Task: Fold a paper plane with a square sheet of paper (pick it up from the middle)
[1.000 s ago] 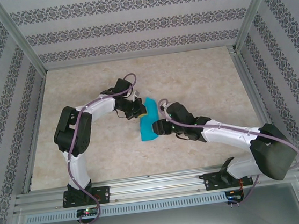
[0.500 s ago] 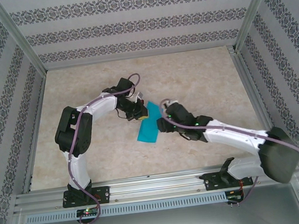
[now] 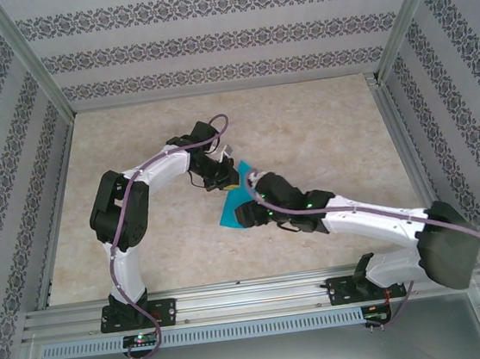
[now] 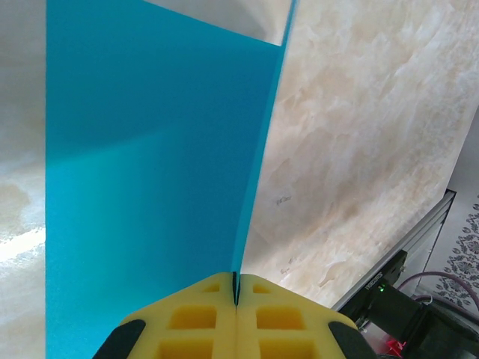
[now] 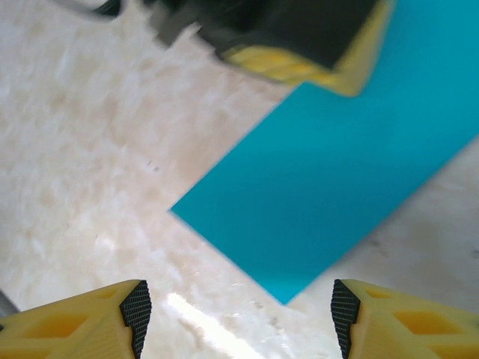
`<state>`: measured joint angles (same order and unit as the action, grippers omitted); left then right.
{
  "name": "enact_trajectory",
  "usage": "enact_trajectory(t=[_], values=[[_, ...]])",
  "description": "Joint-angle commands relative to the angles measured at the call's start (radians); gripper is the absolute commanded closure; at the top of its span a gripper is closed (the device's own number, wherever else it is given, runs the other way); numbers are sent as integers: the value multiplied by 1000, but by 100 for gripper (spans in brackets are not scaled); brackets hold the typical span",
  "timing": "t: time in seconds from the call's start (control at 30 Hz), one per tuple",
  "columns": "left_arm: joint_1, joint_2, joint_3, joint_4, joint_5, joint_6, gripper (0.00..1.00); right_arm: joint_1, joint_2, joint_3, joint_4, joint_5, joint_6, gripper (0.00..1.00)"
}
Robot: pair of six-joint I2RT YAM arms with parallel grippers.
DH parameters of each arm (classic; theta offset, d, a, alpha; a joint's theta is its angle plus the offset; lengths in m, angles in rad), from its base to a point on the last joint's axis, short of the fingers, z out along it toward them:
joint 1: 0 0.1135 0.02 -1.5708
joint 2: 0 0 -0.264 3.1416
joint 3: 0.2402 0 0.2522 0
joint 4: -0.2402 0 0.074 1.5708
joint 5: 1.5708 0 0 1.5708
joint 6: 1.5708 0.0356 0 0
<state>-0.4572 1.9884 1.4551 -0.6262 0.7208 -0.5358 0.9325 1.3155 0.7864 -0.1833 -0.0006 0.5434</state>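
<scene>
The square sheet of paper point(image 3: 229, 208) is teal-blue and shows as an oblong strip, held up off the marble table. My left gripper point(image 3: 225, 175) is shut on its upper end, and in the left wrist view the yellow fingertips point(image 4: 209, 307) pinch the paper point(image 4: 150, 187) at a thin edge. My right gripper point(image 3: 246, 215) hovers over the strip's lower end. In the right wrist view it point(image 5: 241, 318) is open, with the paper's lower corner point(image 5: 288, 295) between and just beyond its pads and not touching them. The left gripper's yellow fingers point(image 5: 314, 52) show at the top of that view.
The marble tabletop point(image 3: 321, 127) is bounded by aluminium rails and patterned walls. A frame rail and a cabled electronics box point(image 4: 404, 299) lie at the table edge in the left wrist view.
My right gripper has moved left over the paper's lower end and its jaws have spread wider. The paper's lower end has swung left. The left gripper has stayed shut on the paper.
</scene>
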Motion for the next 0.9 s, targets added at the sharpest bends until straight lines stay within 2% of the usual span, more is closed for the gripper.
enact_trajectory(t=[0.0,0.17,0.27,0.43,0.7,0.87], values=[[-6,10,-12,-32,-16,-16,100,74,84,92,-73,82,-44,33],[-7,9,-10,-35,-16,-18,100,157,208,211,-173,263,-40,32],[-7,7,-12,-35,-17,-19,100,168,256,240,-202,333,-21,33],[-8,9,-12,-38,-15,-19,100,172,302,252,-159,344,-21,35],[-8,15,-10,-43,-19,-21,100,173,329,277,-166,362,-20,44],[-8,18,-6,-44,-21,-20,100,174,311,261,-186,401,-4,56]])
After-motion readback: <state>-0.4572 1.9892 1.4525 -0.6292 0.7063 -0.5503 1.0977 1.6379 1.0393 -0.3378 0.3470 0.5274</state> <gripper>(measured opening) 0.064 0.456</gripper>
